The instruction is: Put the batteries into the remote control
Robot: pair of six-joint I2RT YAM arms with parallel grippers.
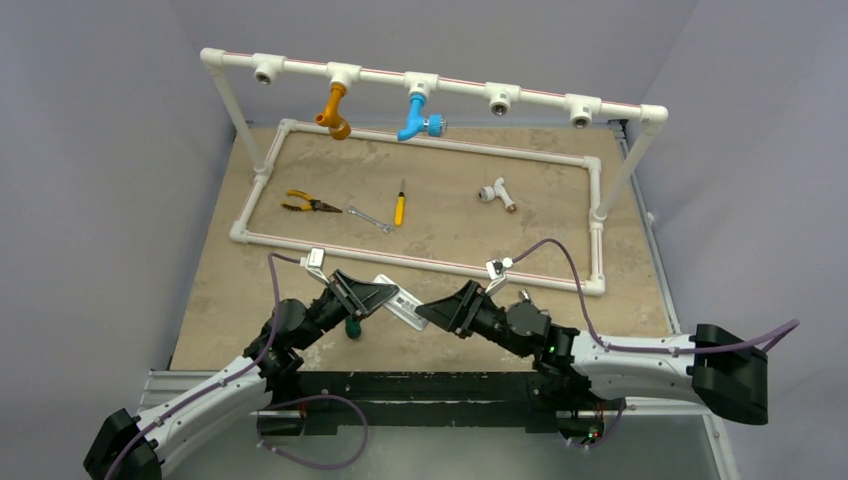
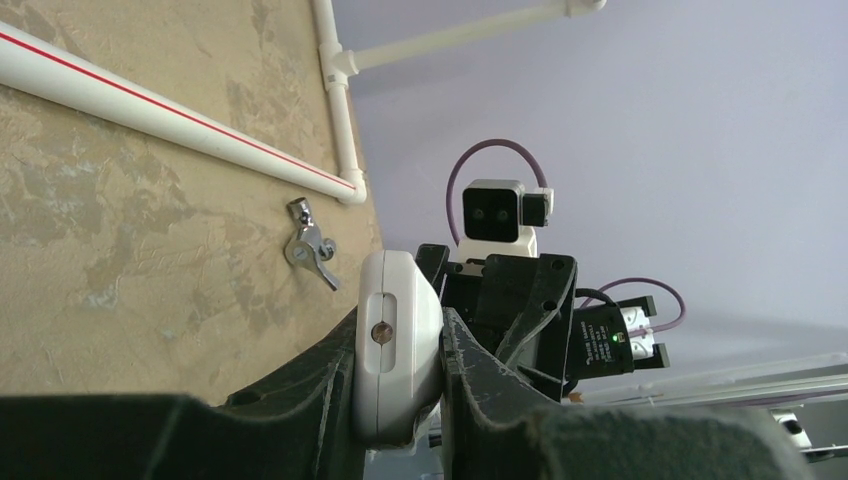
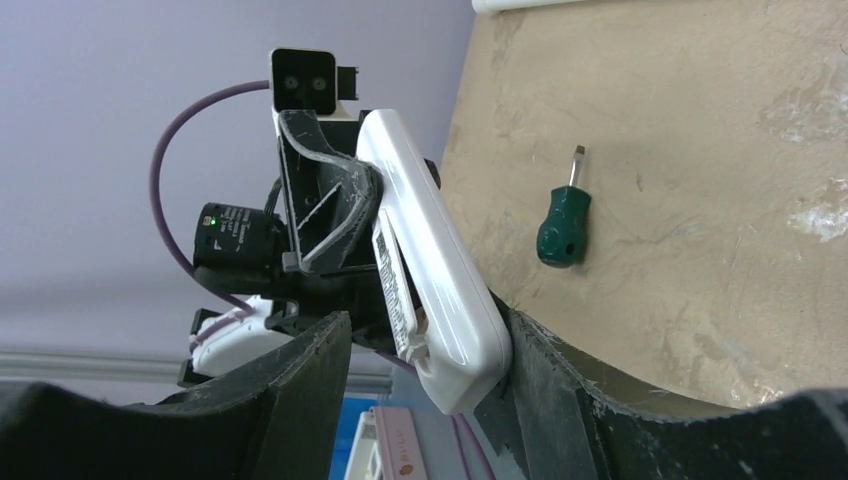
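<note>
The white remote control hangs above the table's near edge, between the two arms. My left gripper is shut on one end of it; in the left wrist view the remote control sits end-on, pinched between both fingers of the left gripper. My right gripper straddles the other end. In the right wrist view the remote control leans against the right finger of the right gripper, with a clear gap to the other finger. Its labelled back faces that gap. The batteries are out of view.
A green-handled stubby screwdriver lies on the table under the left gripper. A small silver tap handle lies near the white pipe frame. Inside the frame lie pliers, a wrench, a yellow screwdriver and a pipe fitting.
</note>
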